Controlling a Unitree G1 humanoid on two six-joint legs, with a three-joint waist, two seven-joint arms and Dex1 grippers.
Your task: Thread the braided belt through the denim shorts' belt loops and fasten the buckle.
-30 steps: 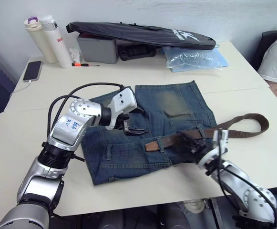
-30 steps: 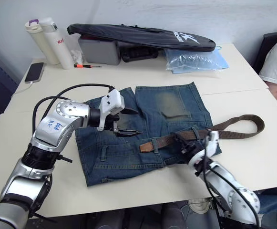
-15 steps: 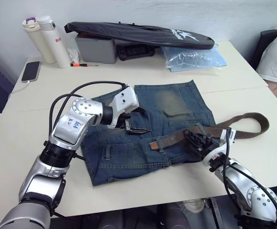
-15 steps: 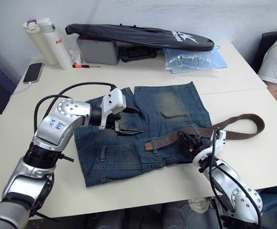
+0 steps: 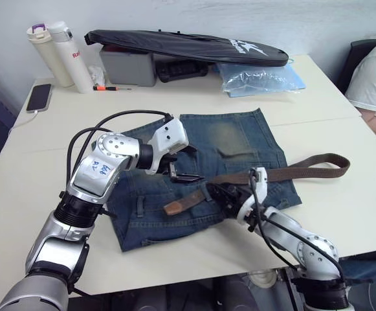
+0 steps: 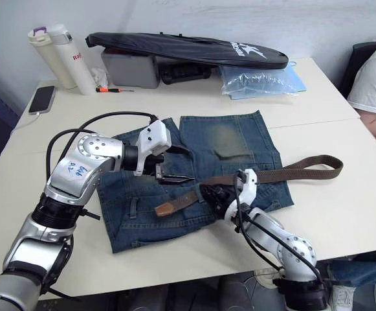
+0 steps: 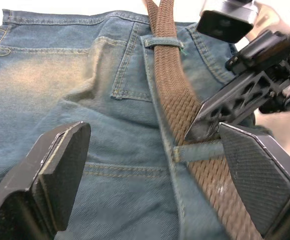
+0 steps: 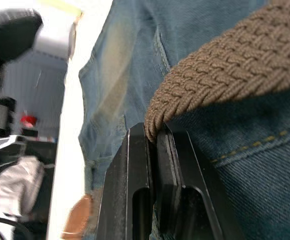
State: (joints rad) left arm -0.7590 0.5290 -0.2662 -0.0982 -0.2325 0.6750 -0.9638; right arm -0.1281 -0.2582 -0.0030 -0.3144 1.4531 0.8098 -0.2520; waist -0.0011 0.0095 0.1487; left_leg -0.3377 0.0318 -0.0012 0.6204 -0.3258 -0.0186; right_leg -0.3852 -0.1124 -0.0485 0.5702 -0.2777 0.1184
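The denim shorts [image 5: 200, 170] are lying flat at the middle of the pale tabletop [image 5: 58, 136], soft blue twill with faded yellowish patches and orange stitching, the waistband facing the robot. The braided belt [image 5: 285, 172], a narrow brown woven strap with a coarse basket-like plait, is running along the waistband from about 3 o'clock, where it is doubling back in a flat loop over the bare table, toward the middle of the shorts; its smooth, lighter leather tip [image 5: 178, 205] is lying on the denim at about 7 o'clock from the shorts' centre. In the left wrist view the strap is passing under two belt loops [image 7: 163, 42], thin upright denim strips.

The right gripper [image 5: 221, 195] is resting on the waistband with its flat black fingers [image 8: 135, 185] pinched on the edge of the braid, the weave bulging out just above them. The left gripper [image 5: 186, 177] is hovering low over the shorts at about 10 o'clock from the right one, its broad textured pads [image 7: 60, 165] spread wide apart with nothing between them, the belt lying just beside one pad.
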